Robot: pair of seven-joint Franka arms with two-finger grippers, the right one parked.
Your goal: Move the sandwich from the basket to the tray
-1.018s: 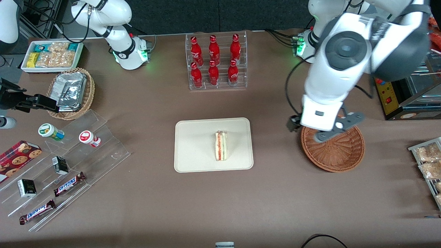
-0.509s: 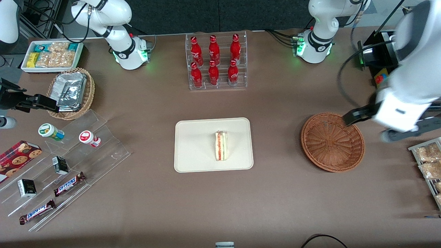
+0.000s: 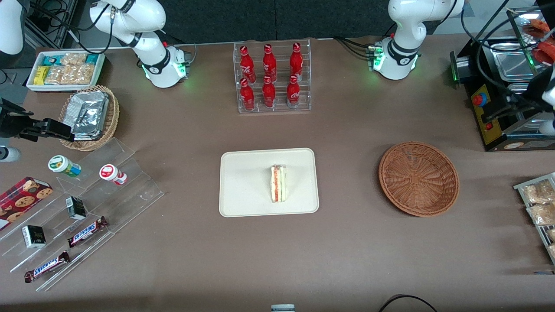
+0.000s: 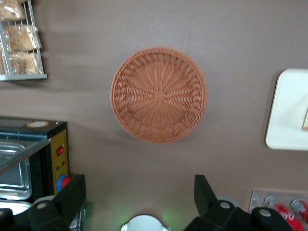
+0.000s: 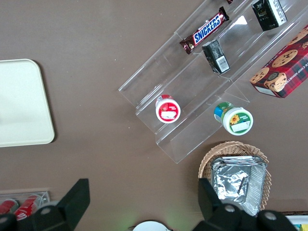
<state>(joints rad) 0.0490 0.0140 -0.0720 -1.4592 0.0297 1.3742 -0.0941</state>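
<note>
The sandwich stands on its edge on the cream tray, red and green filling facing up. The reddish-brown wicker basket sits beside the tray, toward the working arm's end of the table, with nothing in it. My gripper hangs high above the table, off toward the working arm's end from the basket, open wide with nothing between its fingers. The left wrist view looks down on the empty basket and catches a corner of the tray with a sliver of the sandwich.
A clear rack of red bottles stands farther from the camera than the tray. A black machine with a red button and a wire rack of snack bags flank the basket. An acrylic stepped stand lies toward the parked arm's end.
The arm has swung away from above the basket toward the working arm's end of the table and nearly out of the front view. Sandwich, tray and basket have not moved.
</note>
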